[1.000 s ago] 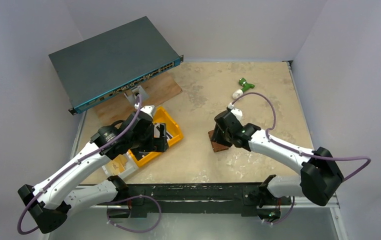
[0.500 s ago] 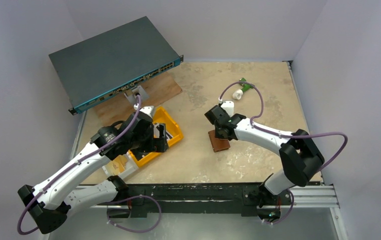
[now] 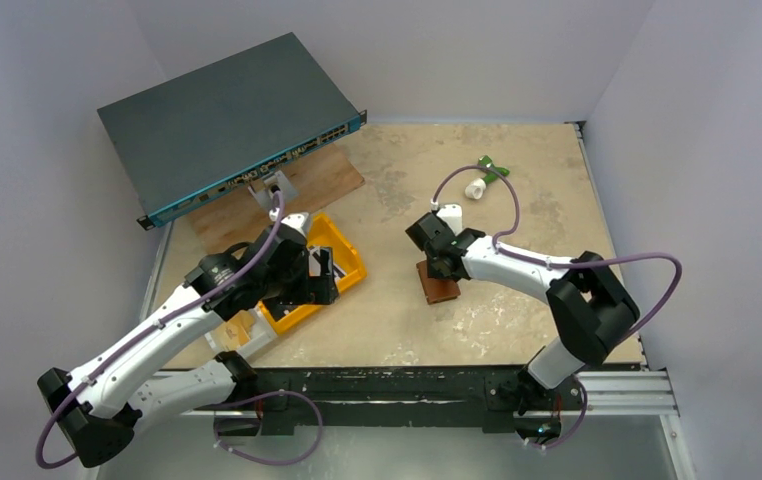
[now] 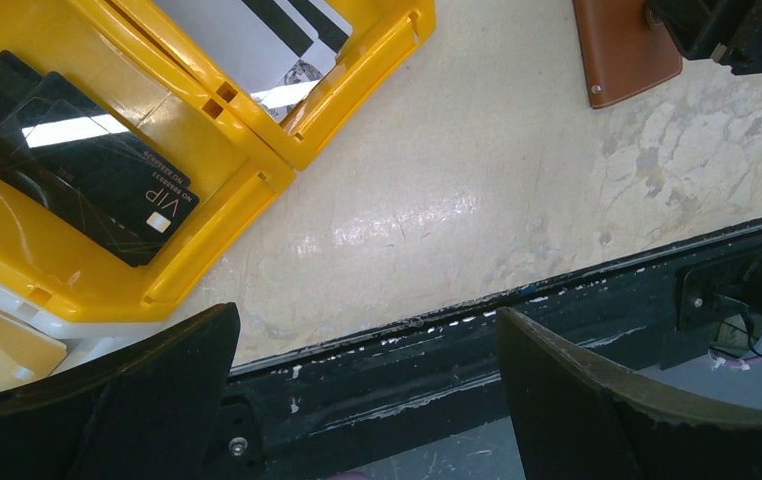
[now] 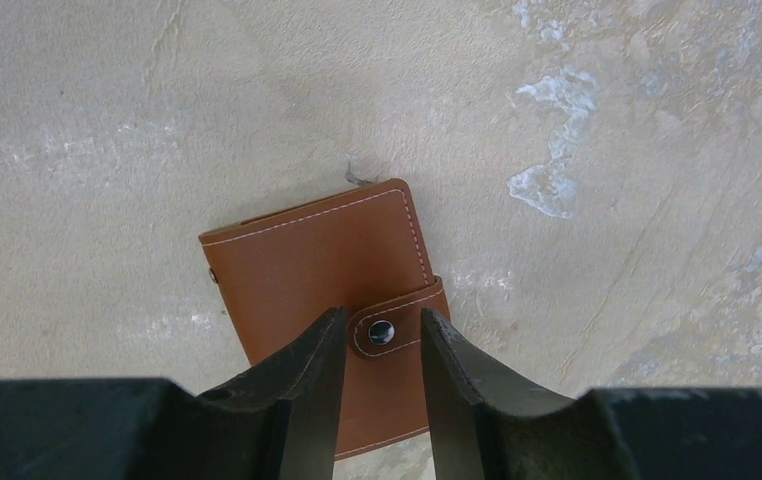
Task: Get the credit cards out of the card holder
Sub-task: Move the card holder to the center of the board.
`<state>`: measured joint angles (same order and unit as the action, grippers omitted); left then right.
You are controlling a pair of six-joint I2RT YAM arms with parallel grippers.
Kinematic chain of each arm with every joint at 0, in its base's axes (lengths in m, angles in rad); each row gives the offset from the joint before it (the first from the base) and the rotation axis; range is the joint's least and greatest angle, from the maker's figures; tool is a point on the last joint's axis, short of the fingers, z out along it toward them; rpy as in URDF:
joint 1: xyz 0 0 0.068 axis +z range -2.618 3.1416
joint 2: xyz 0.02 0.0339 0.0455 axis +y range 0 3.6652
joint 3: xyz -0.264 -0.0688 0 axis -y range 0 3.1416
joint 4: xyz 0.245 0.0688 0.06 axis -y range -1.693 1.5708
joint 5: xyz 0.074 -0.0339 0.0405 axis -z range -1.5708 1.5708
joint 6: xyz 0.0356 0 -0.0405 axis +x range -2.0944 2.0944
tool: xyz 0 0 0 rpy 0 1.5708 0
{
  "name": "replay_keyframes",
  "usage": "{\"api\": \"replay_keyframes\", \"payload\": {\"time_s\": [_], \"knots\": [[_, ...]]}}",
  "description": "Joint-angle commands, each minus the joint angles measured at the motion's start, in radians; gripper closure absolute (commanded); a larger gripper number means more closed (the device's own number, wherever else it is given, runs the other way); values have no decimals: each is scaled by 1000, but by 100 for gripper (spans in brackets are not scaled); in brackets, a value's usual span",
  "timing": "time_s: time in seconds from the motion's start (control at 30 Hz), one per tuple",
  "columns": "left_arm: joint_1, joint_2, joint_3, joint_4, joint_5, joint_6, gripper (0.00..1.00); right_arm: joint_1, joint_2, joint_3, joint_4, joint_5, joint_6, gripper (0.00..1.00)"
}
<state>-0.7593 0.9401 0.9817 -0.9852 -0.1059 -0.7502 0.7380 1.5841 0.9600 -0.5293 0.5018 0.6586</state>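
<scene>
Left gripper (image 4: 367, 365) gaping wide, nothing held, over near tabletop (image 4: 437, 200) edge | yellow bin (image 4: 257, 165) just beside, black VIP cards (image 4: 87, 170) inside | right gripper (image 5: 382, 335) narrowly parted astride snap tab (image 5: 406, 320) of closed card holder (image 5: 307, 260), mid-tabletop, covering its far end | network switch (image 3: 222, 120) far-left corner.

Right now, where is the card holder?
In the top view the card holder lies closed, right of centre on the table, beneath the right tool.
</scene>
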Motion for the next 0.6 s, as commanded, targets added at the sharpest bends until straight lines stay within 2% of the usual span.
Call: {"api": "replay_keyframes", "payload": {"time_s": [0.0,0.13,0.27,0.47,0.57], "knots": [[6,1,-10,37,13,-23,0,6,16,-6,35,-6,-9,67],[5,4,-12,39,15,-23,0,6,39,-24,34,-4,2,68],[5,5,-17,45,17,-23,0,6,42,-58,13,-8,41,73],[5,17,-40,90,48,-29,0,6,1,-108,41,-67,55,99],[6,32,-57,126,81,-35,0,6,-56,-140,89,-190,47,100]]}}
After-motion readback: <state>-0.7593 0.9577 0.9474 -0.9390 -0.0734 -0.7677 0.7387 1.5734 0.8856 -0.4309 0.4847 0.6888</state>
